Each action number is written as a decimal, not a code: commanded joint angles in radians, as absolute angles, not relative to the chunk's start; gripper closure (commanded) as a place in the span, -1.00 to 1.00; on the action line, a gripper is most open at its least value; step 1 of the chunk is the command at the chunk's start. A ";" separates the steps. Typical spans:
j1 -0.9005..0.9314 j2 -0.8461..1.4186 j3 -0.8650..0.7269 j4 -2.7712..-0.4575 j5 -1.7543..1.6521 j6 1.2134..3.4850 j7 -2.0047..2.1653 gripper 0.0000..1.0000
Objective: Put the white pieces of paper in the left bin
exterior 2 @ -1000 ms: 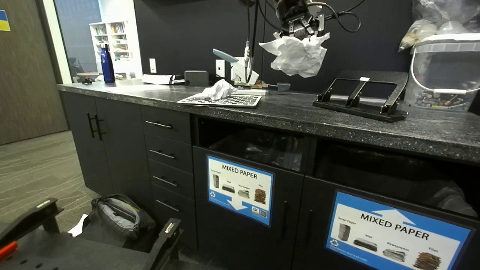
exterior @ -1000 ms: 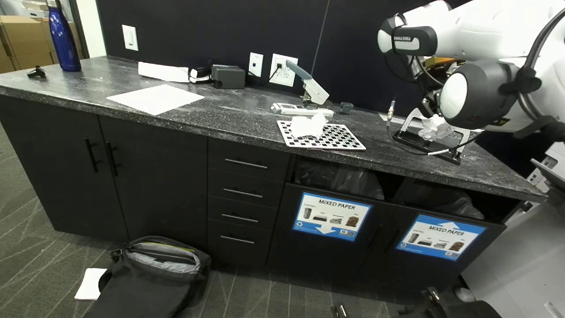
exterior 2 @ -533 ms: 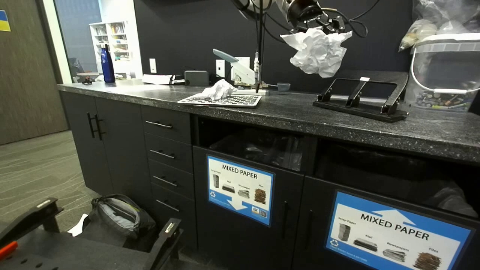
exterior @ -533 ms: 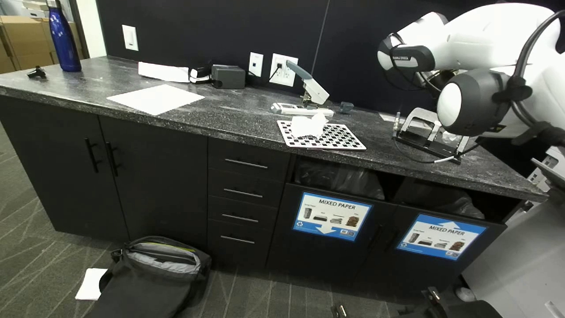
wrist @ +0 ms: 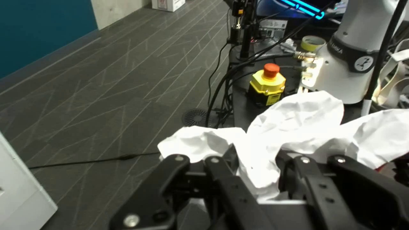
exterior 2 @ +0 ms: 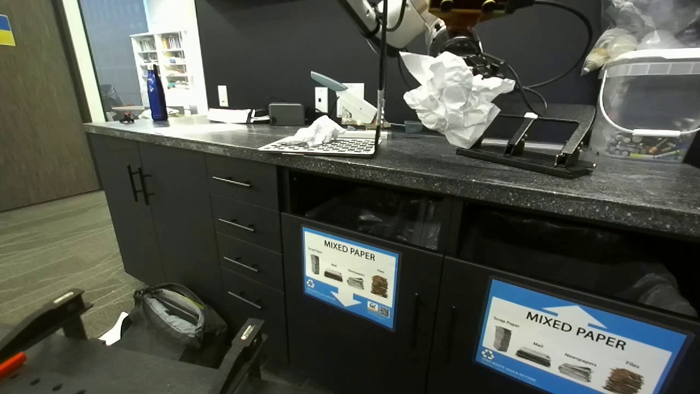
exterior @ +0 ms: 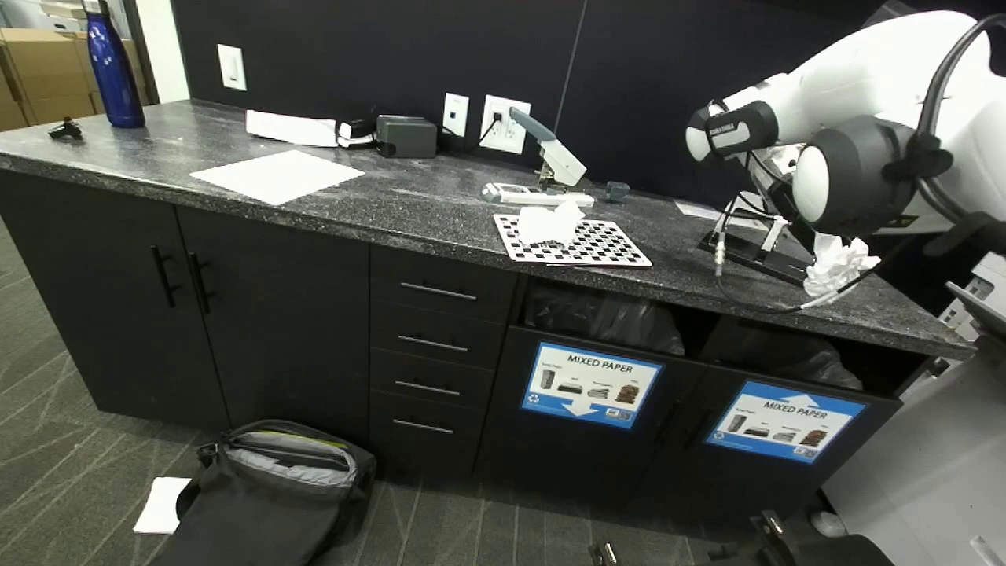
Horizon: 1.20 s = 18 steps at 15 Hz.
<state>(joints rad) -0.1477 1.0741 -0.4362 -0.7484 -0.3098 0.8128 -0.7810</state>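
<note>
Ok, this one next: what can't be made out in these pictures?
Left bin: inside, below the rim; hidden by its front, both exterior views.
Jaws: tips, behind the crumpled paper they grip, in an exterior view.
Same crumpled paper: one end, cut off by the wrist view's right edge.
Red-button box: label print, too small in the wrist view.
</note>
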 commanded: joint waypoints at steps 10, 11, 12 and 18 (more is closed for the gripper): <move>-0.162 0.783 -0.389 -1.455 -0.029 0.803 -0.774 0.83; -0.059 0.808 -0.532 -1.508 0.066 0.824 -0.865 0.83; -0.188 0.722 -0.328 -1.552 0.036 0.858 -0.763 0.83; -0.214 0.517 -0.146 -1.844 0.060 1.235 -0.727 0.84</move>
